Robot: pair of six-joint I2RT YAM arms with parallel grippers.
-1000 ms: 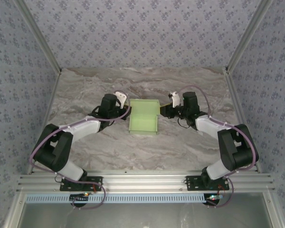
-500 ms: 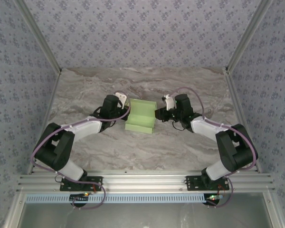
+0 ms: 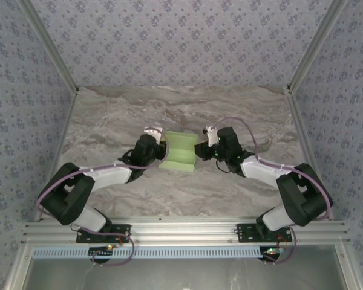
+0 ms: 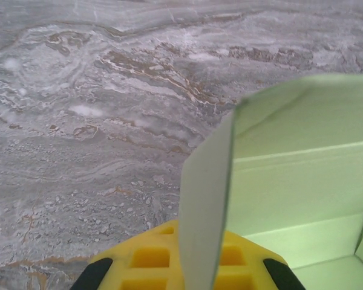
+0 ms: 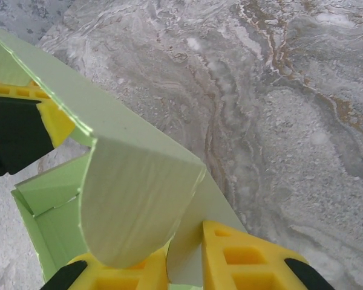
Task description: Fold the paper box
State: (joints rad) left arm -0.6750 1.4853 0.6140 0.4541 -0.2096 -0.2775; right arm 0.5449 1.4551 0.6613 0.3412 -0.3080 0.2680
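Note:
The pale green paper box (image 3: pixel 180 151) sits mid-table on the marble top, its side walls lifted between the two arms. My left gripper (image 3: pixel 159 145) is at its left side. In the left wrist view the yellow fingers (image 4: pixel 139 260) are shut on an upright side panel (image 4: pixel 206 199), which I see edge-on, with the box interior (image 4: pixel 302 175) to its right. My right gripper (image 3: pixel 201 148) is at the box's right side. Its fingers (image 5: pixel 242 254) are slightly open around a thin wall of the box (image 5: pixel 184 260), and a curved flap (image 5: pixel 133 205) bends over the left finger.
The grey marble tabletop (image 3: pixel 169 109) stretches behind and in front of the box. Patterned walls with metal posts (image 3: pixel 57 66) close in the left, right and back. An aluminium rail (image 3: pixel 181 229) runs along the near edge.
The right gripper has moved inward and both slightly nearer, squeezing the box narrower as its side walls rose. The left jaws have closed onto the side panel.

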